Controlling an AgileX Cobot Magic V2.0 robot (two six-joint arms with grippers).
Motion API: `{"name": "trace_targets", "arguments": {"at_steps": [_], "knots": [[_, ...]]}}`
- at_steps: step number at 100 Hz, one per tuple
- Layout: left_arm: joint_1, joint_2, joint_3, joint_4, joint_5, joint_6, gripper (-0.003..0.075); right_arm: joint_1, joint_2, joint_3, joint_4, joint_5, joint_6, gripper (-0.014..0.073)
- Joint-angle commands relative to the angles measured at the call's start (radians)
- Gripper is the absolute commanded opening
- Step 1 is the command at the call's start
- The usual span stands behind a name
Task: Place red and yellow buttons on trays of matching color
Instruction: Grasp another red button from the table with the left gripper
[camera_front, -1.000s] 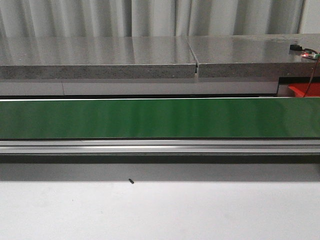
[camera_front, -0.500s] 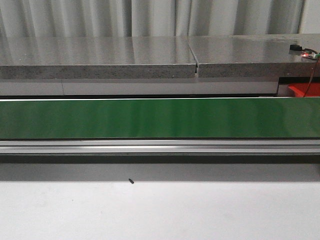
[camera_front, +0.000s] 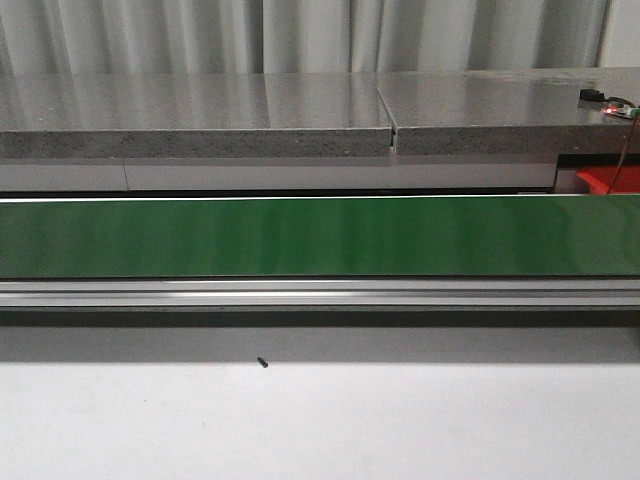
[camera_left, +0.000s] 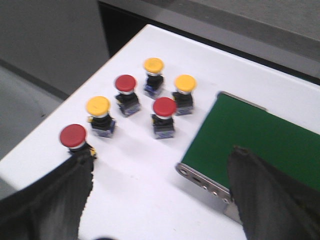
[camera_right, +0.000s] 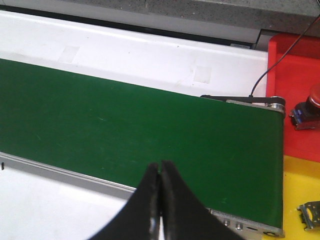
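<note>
nothing altered across the last second in the front view: same bare green conveyor belt (camera_front: 320, 237), same small dark speck (camera_front: 262, 363) on the white table (camera_front: 320, 430), no arm in sight. but the left gripper is moving and has opened, out of that view.

left gripper (camera_left: 160, 200) spread wide apart, holding nothing, hovering over the belt's end. six buttons clustered on the white surface there: red ones (camera_left: 73, 136), (camera_left: 125, 84), (camera_left: 164, 107) and yellow ones (camera_left: 98, 106), (camera_left: 153, 65), (camera_left: 185, 83). nearest red sitting just beside the left finger, at roughly 10 o'clock from the gripper's midpoint.

right gripper (camera_right: 160, 195) pressed together, clamped on nothing, poised above the belt's far end. red tray (camera_right: 295, 70) at about 2 o'clock from it, already bearing one red button (camera_right: 307, 112); yellow tray (camera_right: 300, 185) at about 3 o'clock, with something grey at its edge, too cut off to identify.

likely next: pick from the cluster, probably that nearest red.
</note>
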Motion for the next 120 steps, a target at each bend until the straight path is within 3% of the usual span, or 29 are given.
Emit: {"name": "trace_targets", "arguments": {"at_steps": [1,44,77,120], "knots": [[0.065,0.095,-0.087,0.022,-0.071,-0.017,0.0547,0.002,-0.005,-0.025,0.006,-0.053,-0.012,-0.0109],[0.300,0.599,-0.286,0.069,-0.085,-0.009,0.0547,0.002,-0.005,-0.025,0.006,-0.053,-0.012,-0.0109],[0.302,0.845,-0.338,0.094,-0.074,-0.005,0.0547,0.002,-0.005,-0.025,0.006,-0.053,-0.012,-0.0109],[0.326,0.925,-0.367,0.107,-0.112,-0.005,0.0547,0.002,-0.005,-0.025,0.006,-0.053,-0.012,-0.0109]]}}
